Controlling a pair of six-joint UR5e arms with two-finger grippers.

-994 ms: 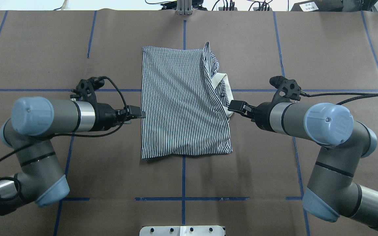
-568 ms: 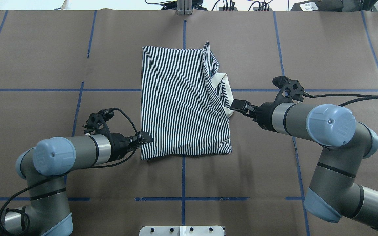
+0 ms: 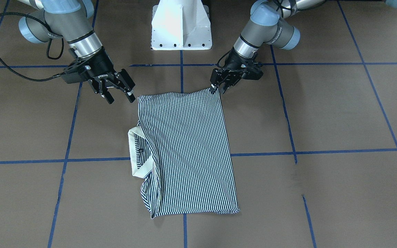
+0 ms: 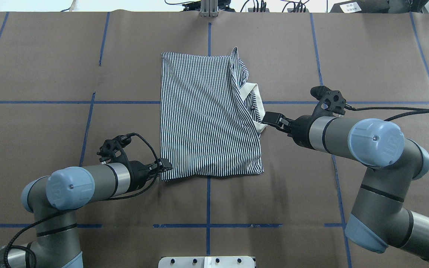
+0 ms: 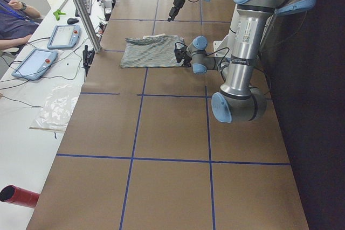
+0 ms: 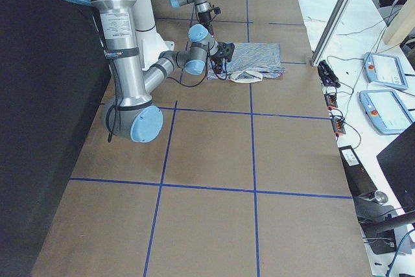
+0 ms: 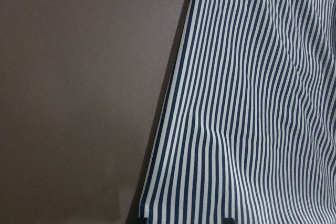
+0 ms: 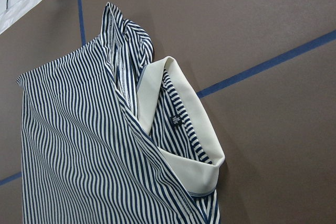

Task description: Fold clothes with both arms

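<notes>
The striped polo shirt (image 4: 207,119) lies folded in a flat rectangle on the brown table, its cream collar (image 4: 259,97) sticking out on the side of my right arm. My left gripper (image 4: 167,165) is low at the shirt's near left corner (image 3: 214,91). In the left wrist view its fingertips stand apart at the bottom edge, with flat striped cloth (image 7: 252,103) between them. My right gripper (image 3: 121,97) hovers open and empty just off the middle of the right edge, beside the collar (image 8: 184,124).
The white pedestal base (image 3: 181,26) stands at the robot's side of the table. Blue tape lines (image 4: 207,225) cross the brown cover. On a side bench are tablets (image 5: 33,63), and a seated person (image 5: 13,17) is beside it. Cables (image 4: 397,109) trail from both wrists.
My left arm has swung back toward the robot along the shirt's left edge, from its middle to the near corner. The right arm has hardly shifted. The shirt lies as before.
</notes>
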